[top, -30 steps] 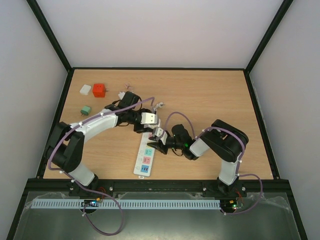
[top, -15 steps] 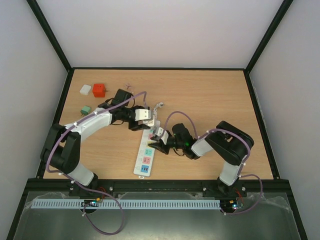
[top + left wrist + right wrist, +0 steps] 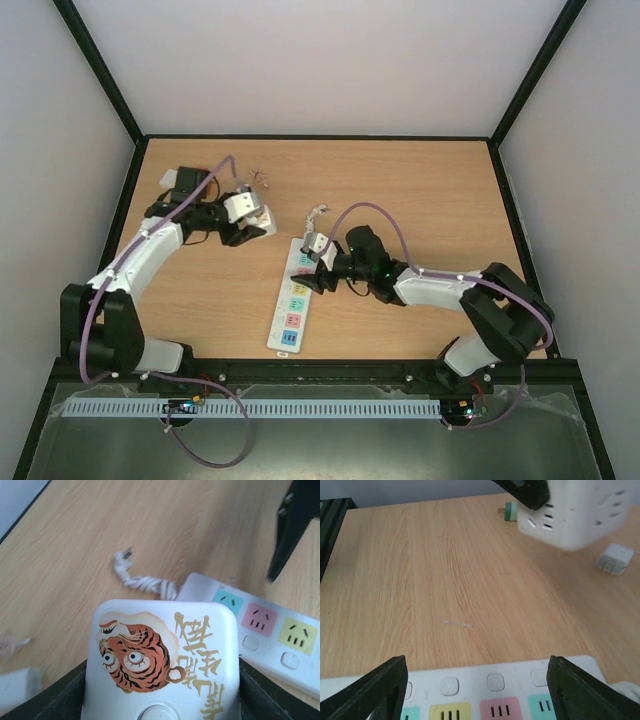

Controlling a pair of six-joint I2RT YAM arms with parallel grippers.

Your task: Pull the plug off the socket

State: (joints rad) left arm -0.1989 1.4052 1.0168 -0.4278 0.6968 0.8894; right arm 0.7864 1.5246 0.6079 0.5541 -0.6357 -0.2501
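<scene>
1. Top view: the left claw [image 3: 248, 218] is clamped on the white cube plug [image 3: 243, 207], well apart from the socket [image 3: 290, 315], off its far-left end. The right claw [image 3: 310, 272] is over the socket's far end.
2. Left wrist: the tiger-printed plug [image 3: 160, 660] sits between dark fingers [image 3: 65, 700]. The socket [image 3: 270, 635] lies beyond, with a coiled cord [image 3: 145, 583] at its end.
3. Right wrist: the fingers [image 3: 375, 690] are spread wide above the socket [image 3: 470, 680], holding nothing.
</scene>
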